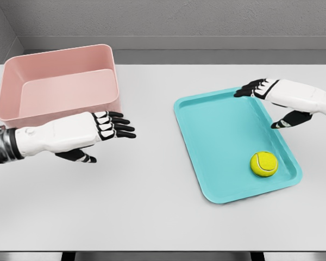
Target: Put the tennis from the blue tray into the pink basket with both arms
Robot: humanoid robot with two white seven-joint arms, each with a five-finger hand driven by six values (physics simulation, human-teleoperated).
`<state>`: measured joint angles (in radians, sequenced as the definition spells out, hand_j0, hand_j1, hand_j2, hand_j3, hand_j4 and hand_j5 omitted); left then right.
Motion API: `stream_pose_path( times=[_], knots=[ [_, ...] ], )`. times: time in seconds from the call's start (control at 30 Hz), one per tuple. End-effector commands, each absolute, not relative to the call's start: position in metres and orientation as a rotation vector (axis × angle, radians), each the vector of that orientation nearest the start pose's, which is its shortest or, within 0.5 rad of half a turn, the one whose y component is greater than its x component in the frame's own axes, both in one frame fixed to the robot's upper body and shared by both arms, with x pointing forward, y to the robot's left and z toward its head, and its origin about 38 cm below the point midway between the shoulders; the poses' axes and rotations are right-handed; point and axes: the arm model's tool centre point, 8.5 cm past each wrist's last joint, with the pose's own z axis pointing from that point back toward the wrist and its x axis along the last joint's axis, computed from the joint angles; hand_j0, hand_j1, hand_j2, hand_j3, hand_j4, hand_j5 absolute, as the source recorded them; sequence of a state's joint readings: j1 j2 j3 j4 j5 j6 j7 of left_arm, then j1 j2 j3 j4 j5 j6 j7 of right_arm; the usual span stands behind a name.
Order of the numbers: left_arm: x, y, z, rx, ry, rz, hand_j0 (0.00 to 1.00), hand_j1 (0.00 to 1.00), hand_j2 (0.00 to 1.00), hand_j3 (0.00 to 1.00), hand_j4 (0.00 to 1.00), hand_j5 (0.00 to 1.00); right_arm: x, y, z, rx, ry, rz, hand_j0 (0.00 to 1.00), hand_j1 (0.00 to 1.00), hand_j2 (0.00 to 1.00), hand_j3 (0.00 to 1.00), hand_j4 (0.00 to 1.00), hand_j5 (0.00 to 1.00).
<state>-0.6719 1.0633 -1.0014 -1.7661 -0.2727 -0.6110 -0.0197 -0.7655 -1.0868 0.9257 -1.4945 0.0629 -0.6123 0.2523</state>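
Observation:
A yellow tennis ball (263,163) lies in the near right corner of the blue tray (217,130) on the right half of the table. The pink basket (60,84) stands at the far left, with nothing inside it. My left hand (111,133) hovers just in front of the basket's near right corner, fingers spread and holding nothing. My right hand (258,103) hangs over the tray's far right edge, fingers extended and thumb down, well behind the ball and apart from it.
The white table (152,206) runs to a front edge near the bottom of the view. A grey wall stands behind the table's far edge.

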Motion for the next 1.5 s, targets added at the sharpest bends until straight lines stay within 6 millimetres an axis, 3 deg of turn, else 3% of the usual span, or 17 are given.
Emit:
stream_pose_path(
  times=[0.0, 0.13, 0.23, 0.6, 1.47],
  knots=[
    [0.348, 0.260, 0.212, -0.151, 2.374, 2.656, 1.00, 1.00, 1.00, 1.00, 1.00, 1.00, 0.409, -0.345, 0.243, -0.280, -1.574, 1.874, 1.00, 1.00, 1.00, 1.00, 1.00, 1.00],
    [0.345, 0.260, 0.207, -0.136, 2.353, 2.680, 1.00, 1.00, 1.00, 1.00, 1.00, 1.00, 0.405, -0.354, 0.242, -0.294, -1.546, 1.877, 1.00, 1.00, 1.00, 1.00, 1.00, 1.00],
    [0.340, 0.263, 0.191, -0.057, 2.060, 2.920, 1.00, 1.00, 1.00, 1.00, 1.00, 1.00, 0.398, -0.360, 0.229, -0.270, -1.486, 1.901, 1.00, 1.00, 1.00, 1.00, 1.00, 1.00],
    [0.345, 0.263, 0.199, -0.089, 2.047, 2.910, 1.00, 1.00, 1.00, 1.00, 1.00, 1.00, 0.381, -0.366, 0.204, -0.174, -1.314, 1.988, 1.00, 1.00, 1.00, 1.00, 1.00, 1.00],
    [0.345, 0.266, 0.199, -0.096, 2.042, 2.917, 1.00, 1.00, 1.00, 1.00, 1.00, 1.00, 0.365, -0.351, 0.170, -0.051, -1.262, 2.016, 1.00, 1.00, 1.00, 1.00, 1.00, 1.00]
  ],
)
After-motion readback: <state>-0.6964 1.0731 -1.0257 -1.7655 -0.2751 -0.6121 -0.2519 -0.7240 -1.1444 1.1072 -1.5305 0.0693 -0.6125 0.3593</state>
